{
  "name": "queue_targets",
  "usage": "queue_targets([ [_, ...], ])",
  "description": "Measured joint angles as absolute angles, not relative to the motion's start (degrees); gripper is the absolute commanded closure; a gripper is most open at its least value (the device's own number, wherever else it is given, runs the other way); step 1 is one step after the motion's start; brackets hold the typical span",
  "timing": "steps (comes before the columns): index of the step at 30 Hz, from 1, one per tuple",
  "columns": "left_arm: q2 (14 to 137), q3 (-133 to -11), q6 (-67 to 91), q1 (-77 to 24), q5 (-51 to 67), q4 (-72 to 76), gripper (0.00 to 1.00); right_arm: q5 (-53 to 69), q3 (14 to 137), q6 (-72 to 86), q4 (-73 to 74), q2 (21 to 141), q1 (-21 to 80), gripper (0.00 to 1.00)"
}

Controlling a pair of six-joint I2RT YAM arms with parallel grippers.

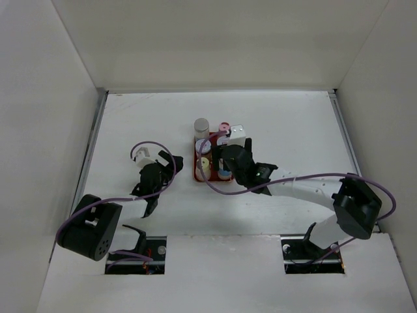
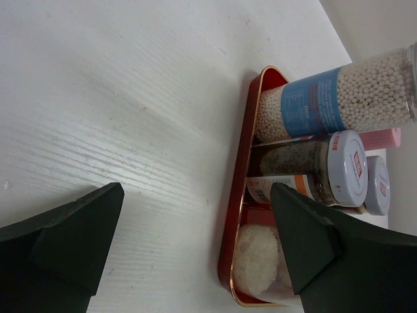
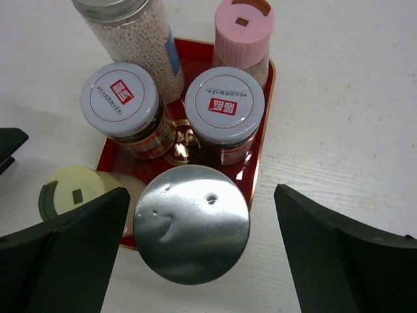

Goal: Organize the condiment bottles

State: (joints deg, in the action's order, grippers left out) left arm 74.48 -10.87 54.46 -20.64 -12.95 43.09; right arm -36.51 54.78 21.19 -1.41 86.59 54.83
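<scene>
Six condiment bottles (image 3: 224,104) stand upright, grouped on a flat red rectangular tray with a gold rim (image 2: 233,215), which rests on the white table (image 1: 293,130). At the tray's far end a tall clear bottle of white pearls with a blue label (image 2: 313,104) and a pink-capped shaker (image 3: 242,29) stand side by side. In the middle row are two dark-filled jars with grey lids bearing red marks (image 3: 119,99), just beside each other. At the near end are a pale yellow-capped bottle (image 3: 71,192) and a bottle with a plain silver metal cap (image 3: 191,222); their bases are hidden. The right gripper (image 3: 202,192) straddles the silver cap with its fingers spread wide. One finger is plainly apart from the cap, and contact on the other side cannot be determined. The left gripper (image 2: 195,195) is over bare table just beside the tray's long edge, jaws apart.
</scene>
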Motion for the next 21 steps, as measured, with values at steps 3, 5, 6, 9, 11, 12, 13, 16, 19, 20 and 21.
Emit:
queue_targets([
  [3, 74.0, -10.9, 54.5, -20.6, -13.2, 42.0, 0.00, -37.2, 54.6, 21.1, -1.3, 84.3, 54.8, 0.00],
  [5, 73.9, -11.0, 54.5, -20.6, -13.4, 41.3, 0.00, -38.1, 53.9, 21.0, -1.5, 80.5, 54.9, 0.00],
  [6, 73.9, -11.3, 54.5, -20.6, -13.4, 40.7, 0.00, -38.7, 53.3, 21.0, -1.7, 78.2, 54.9, 0.00],
  [9, 73.9, -12.3, 54.5, -20.7, -13.4, 38.6, 0.00, -40.8, 49.5, 21.6, -3.1, 69.4, 54.2, 0.00],
  [11, 73.9, -13.0, 54.5, -20.8, -13.5, 37.4, 0.00, -41.8, 46.0, 23.0, -3.7, 63.9, 51.9, 0.00],
  [12, 73.9, -13.3, 54.4, -20.8, -13.5, 37.0, 0.00, -42.3, 44.1, 23.9, -4.0, 61.6, 49.9, 0.00],
  [13, 73.9, -13.5, 54.5, -20.8, -13.5, 36.6, 0.00, -42.8, 41.9, 24.8, -4.1, 59.5, 47.4, 0.00],
  [16, 73.9, -13.6, 54.5, -20.8, -13.6, 35.7, 0.00, -43.2, 35.3, 27.7, -3.9, 55.2, 40.5, 0.00],
  [19, 73.9, -13.6, 54.5, -20.6, -13.8, 35.0, 0.00, -41.4, 30.6, 29.9, -3.7, 53.6, 36.3, 0.00],
  [20, 73.9, -13.6, 54.5, -20.6, -13.9, 34.9, 0.00, -40.4, 29.4, 30.5, -3.7, 53.5, 35.5, 0.00],
  [21, 73.9, -13.7, 54.5, -20.6, -14.0, 34.7, 0.00, -39.3, 28.6, 31.0, -3.9, 53.6, 34.9, 0.00],
])
